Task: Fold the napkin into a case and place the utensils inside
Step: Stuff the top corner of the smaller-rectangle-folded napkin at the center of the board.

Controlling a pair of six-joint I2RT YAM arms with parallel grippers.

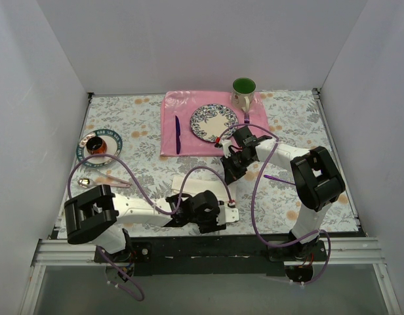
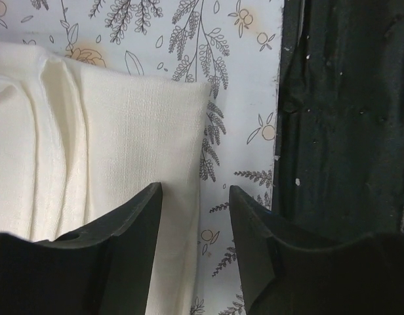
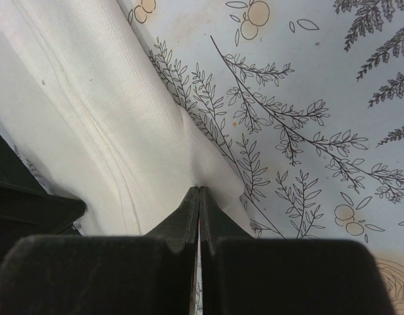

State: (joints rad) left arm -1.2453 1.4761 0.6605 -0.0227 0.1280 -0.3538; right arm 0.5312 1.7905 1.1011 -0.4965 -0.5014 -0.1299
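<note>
The cream-white napkin [image 1: 186,186] lies folded into a band near the table's front, partly hidden by both arms. My left gripper [image 1: 229,209] [image 2: 194,190] is open over the band's near end [image 2: 123,144]. One of its fingers [image 2: 133,223] is above the cloth and the other above the tablecloth, holding nothing. My right gripper [image 1: 228,173] [image 3: 199,190] is shut, pinching a puckered edge of the napkin [image 3: 110,118]. A shiny spoon [image 1: 85,182] and a thin utensil [image 1: 117,181] lie far left. A small purple piece [image 1: 275,177] lies beside my right arm.
A pink placemat [image 1: 169,141] at the back carries a patterned plate [image 1: 213,122], a dark purple knife [image 1: 177,134] and a fork [image 1: 246,118]. A green mug [image 1: 243,92] stands on its back right corner. A teal saucer with a cup [image 1: 99,146] sits left. The black table edge [image 2: 346,131] is beside my left gripper.
</note>
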